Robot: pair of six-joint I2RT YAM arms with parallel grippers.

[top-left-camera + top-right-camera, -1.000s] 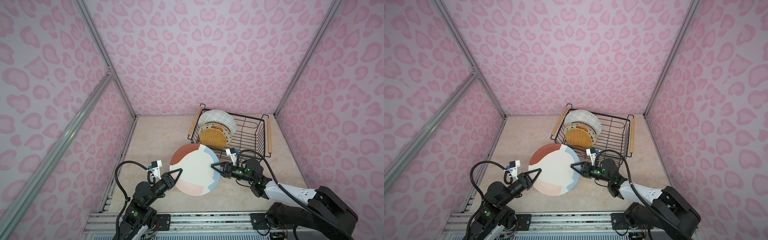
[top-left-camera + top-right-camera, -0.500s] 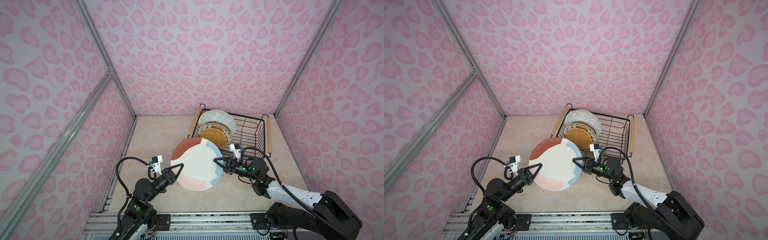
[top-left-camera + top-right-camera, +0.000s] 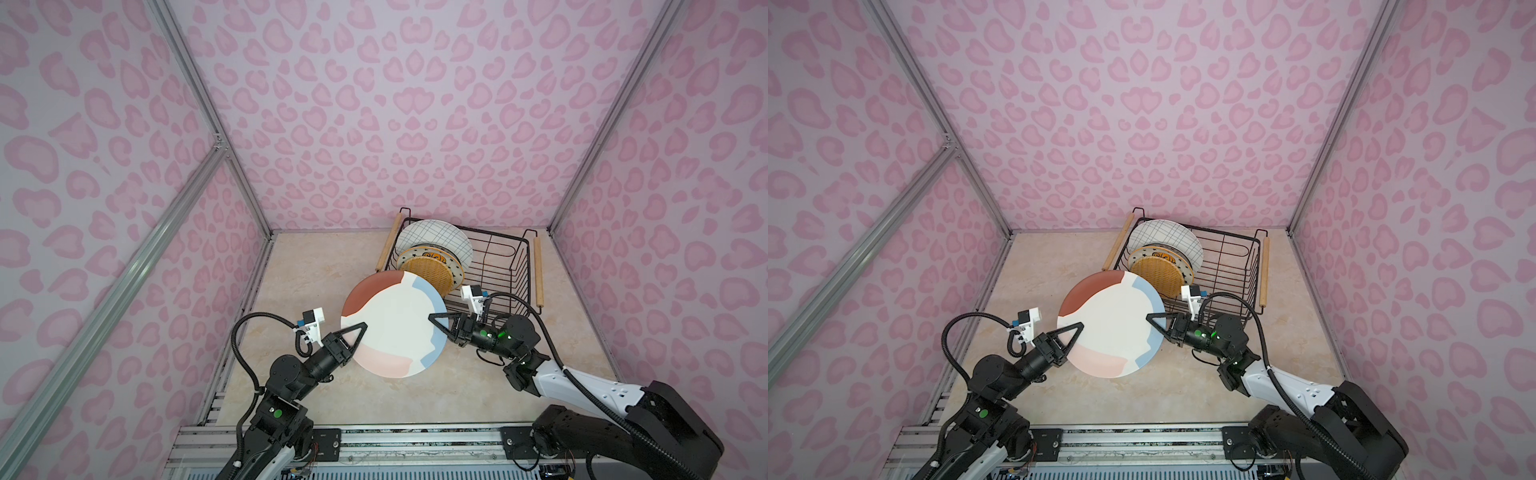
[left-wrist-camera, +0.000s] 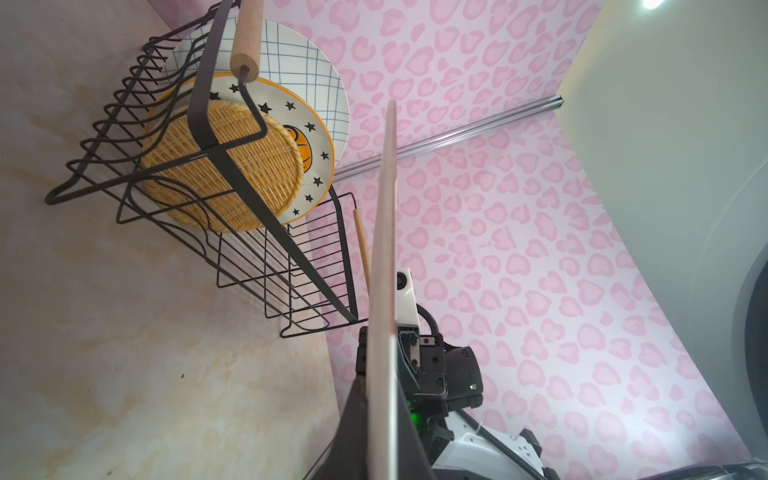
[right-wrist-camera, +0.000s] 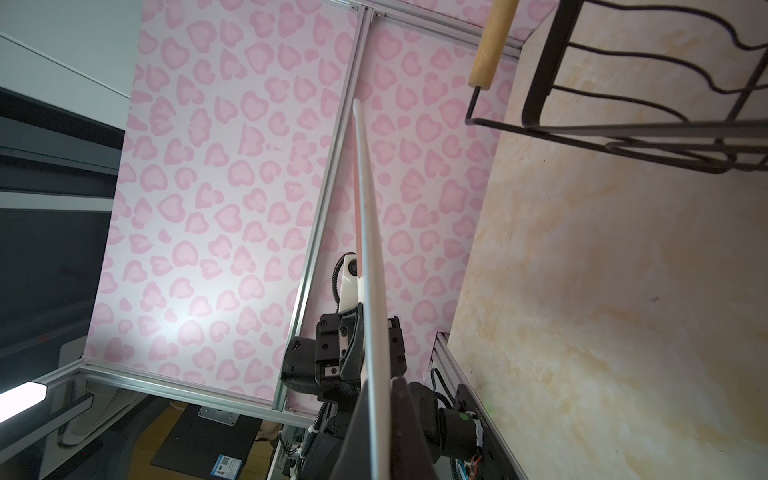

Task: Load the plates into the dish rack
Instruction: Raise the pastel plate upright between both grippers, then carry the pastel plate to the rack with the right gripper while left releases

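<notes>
Both arms have hold of one pastel plate (image 3: 395, 324) between them, raised over the middle of the worktop (image 3: 316, 266), its face turned up with terracotta, blue and pink patches round a cream centre. The left claw (image 3: 359, 330) is pinched tight on the plate's left rim, and the right claw (image 3: 436, 322) is clamped on the opposite rim, so the two grips face each other across the plate. From the left wrist the pastel plate (image 4: 384, 270) shows edge-on as a thin pale line, with the left claw (image 4: 380, 415) closed on either side of it and the other arm's claw gripping the far rim. The right wrist gives the same picture in reverse, with the plate (image 5: 372, 270) edge-on in the right claw (image 5: 382, 436). The rack (image 3: 498, 266) sits in the far right corner of the worktop, a wooden handle on each short side. Three plates stand on edge at its left end: a grid plate (image 3: 436, 237) at the back, a star plate (image 3: 430, 256) before it and a woven plate (image 3: 428, 272) in front. The right half of the rack is bare wire. In both top views the pastel plate's far rim (image 3: 1133, 278) covers the rack's near left corner and overlaps the woven plate (image 3: 1158, 272).
</notes>
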